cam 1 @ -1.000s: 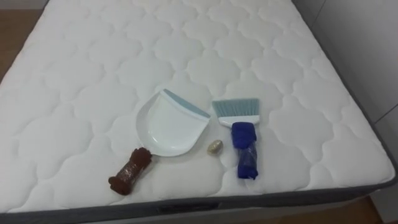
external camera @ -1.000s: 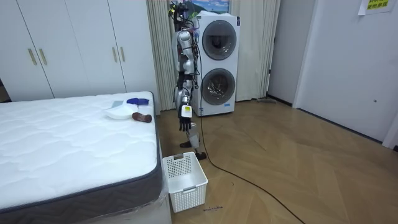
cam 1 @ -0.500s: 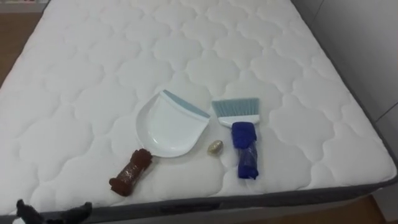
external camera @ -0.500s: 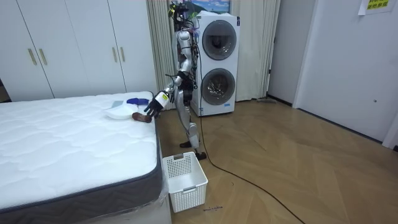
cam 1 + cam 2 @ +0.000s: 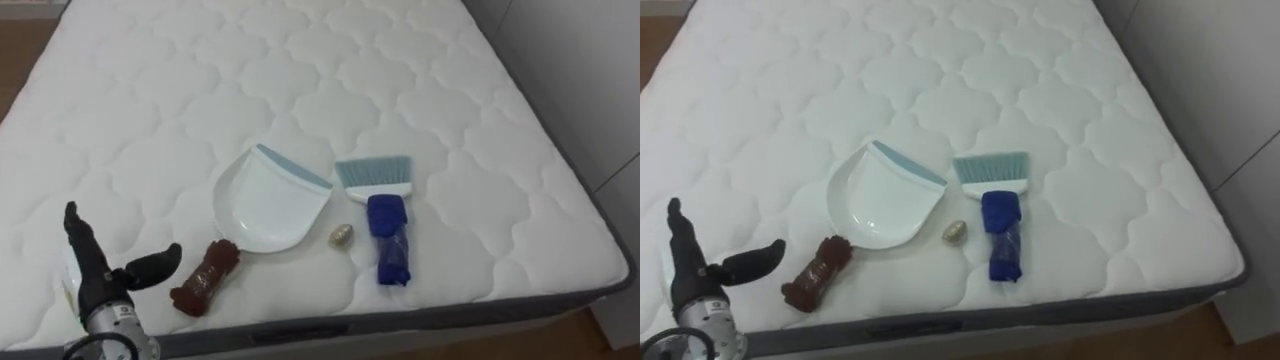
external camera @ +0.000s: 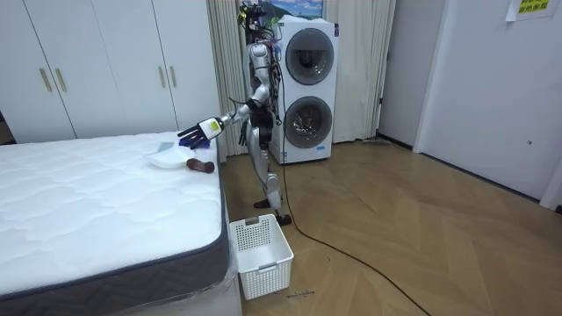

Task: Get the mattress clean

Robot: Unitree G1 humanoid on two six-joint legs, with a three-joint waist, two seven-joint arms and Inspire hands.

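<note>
A white dustpan (image 5: 268, 200) with a brown handle (image 5: 205, 280) lies on the white quilted mattress (image 5: 300, 80), near its front edge. Right of it lies a brush (image 5: 386, 235) with a blue handle and pale blue bristles that point away from me. A small beige lump (image 5: 342, 235) sits between the pan and the brush. My left hand (image 5: 95, 275) is raised over the mattress at the lower left, open, with the fingers up and the thumb out toward the brown handle, a short gap away. In the room view this left hand (image 6: 198, 132) reaches out over the dustpan (image 6: 167, 158).
I stand at the bed's edge, facing it. A white laundry basket (image 6: 261, 253) stands on the wooden floor by the bed's corner. Stacked washing machines (image 6: 307, 88) are behind me. A white wardrobe (image 5: 590, 80) runs along the mattress's right side.
My left arm has swung up from my side and out over the bed's edge, and the open hand has risen into the lower left of the eye view.
</note>
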